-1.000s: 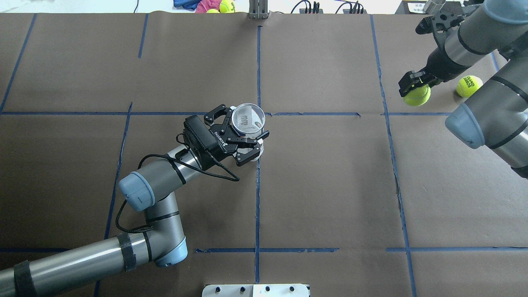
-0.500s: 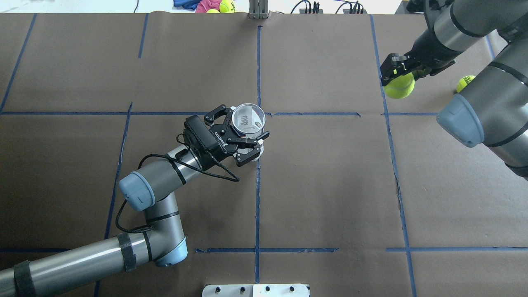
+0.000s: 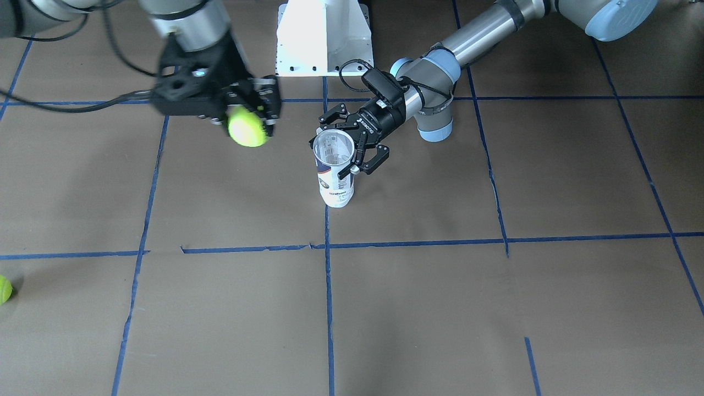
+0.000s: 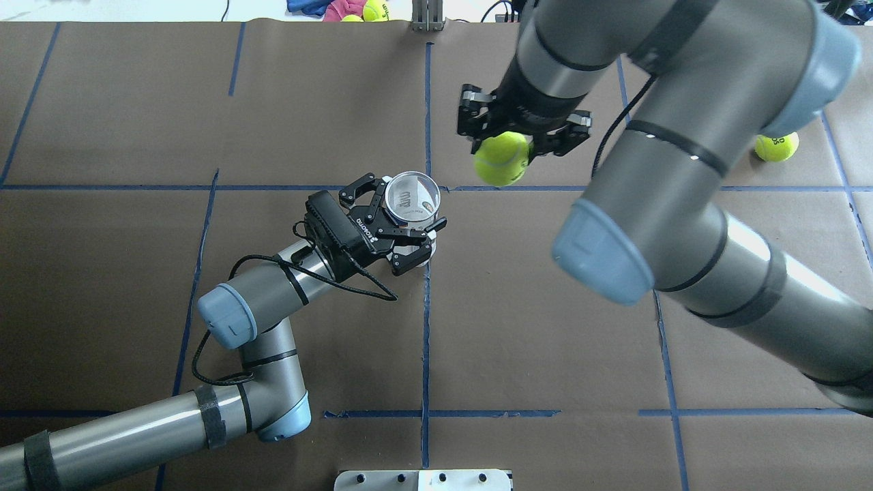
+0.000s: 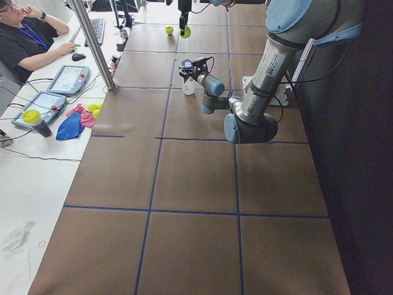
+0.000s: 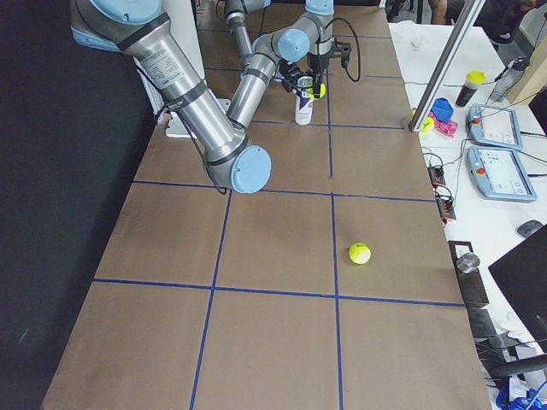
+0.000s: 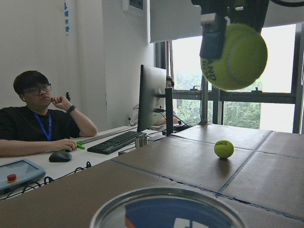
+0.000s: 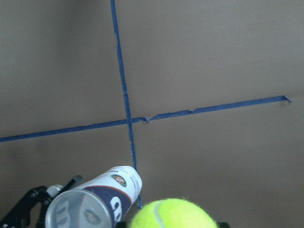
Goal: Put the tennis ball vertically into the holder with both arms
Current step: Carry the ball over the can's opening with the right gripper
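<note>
The holder (image 4: 411,198) is a Wilson can standing upright near the table's middle, open mouth up; it also shows in the front view (image 3: 335,179). My left gripper (image 4: 408,217) is shut around its upper part (image 3: 352,151). My right gripper (image 4: 522,140) is shut on the tennis ball (image 4: 502,158) and holds it in the air, to the right of and a little beyond the can's mouth, not over it. In the front view the ball (image 3: 247,126) hangs left of the can. The left wrist view shows the ball (image 7: 233,57) above and beyond the can's rim (image 7: 166,204).
A second tennis ball (image 4: 776,146) lies on the brown paper at the far right (image 3: 3,289). The white pedestal base (image 3: 324,38) stands at the robot's side. Soft toys (image 4: 341,8) and an operator's desk (image 5: 37,92) lie beyond the far edge.
My right arm has lifted the tennis ball and carried it left from the table's far right to near the can. The left arm and the can have not moved.
</note>
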{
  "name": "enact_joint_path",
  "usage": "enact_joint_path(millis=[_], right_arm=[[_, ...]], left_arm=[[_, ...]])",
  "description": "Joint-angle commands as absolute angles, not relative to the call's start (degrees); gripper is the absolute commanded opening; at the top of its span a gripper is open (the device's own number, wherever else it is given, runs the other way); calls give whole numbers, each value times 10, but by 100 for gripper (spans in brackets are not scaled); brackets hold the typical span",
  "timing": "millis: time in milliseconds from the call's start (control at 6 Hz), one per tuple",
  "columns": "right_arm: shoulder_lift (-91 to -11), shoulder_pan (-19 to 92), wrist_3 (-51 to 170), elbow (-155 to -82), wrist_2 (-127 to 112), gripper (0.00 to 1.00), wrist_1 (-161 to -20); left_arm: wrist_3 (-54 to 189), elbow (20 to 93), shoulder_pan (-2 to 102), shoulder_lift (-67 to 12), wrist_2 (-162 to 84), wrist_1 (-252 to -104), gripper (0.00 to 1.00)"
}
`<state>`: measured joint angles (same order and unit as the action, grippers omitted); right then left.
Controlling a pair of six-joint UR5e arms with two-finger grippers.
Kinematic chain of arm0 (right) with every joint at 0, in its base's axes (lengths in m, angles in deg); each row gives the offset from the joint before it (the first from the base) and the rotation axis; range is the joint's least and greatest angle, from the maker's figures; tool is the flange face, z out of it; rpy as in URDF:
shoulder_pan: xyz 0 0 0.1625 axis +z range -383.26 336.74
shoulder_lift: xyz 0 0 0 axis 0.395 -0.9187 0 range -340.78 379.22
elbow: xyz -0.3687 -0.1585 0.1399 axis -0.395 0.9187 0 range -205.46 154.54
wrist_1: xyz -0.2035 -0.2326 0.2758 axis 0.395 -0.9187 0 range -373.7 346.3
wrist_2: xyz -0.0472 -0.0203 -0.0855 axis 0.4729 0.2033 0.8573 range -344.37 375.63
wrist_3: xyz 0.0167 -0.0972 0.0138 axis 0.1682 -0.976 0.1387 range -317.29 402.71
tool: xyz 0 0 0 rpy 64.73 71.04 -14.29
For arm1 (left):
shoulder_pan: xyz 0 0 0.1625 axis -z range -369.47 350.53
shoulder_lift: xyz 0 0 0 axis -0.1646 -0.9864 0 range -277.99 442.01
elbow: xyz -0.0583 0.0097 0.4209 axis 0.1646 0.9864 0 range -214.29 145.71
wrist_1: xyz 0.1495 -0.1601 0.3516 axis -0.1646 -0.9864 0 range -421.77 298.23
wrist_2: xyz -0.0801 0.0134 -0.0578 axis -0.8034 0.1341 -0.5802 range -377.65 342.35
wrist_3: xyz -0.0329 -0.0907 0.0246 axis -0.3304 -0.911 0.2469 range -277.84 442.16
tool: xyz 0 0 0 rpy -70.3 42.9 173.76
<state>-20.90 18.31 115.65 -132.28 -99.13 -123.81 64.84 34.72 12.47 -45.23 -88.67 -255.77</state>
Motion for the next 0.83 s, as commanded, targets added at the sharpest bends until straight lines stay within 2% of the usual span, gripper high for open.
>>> enact_joint_path(millis=[0, 333, 500, 667], right_arm=[[-127, 126, 1218, -1237, -935, 13, -1240], [-129, 120, 1218, -1234, -932, 15, -1238], [-133, 117, 1211, -1233, -932, 25, -1237], [-133, 115, 1211, -1228, -927, 55, -1237]], left_arm=[[648, 351, 125, -452, -887, -2558, 93], [648, 351, 125, -453, -887, -2558, 93], [648, 351, 125, -453, -887, -2557, 93], [648, 351, 125, -453, -887, -2557, 93]])
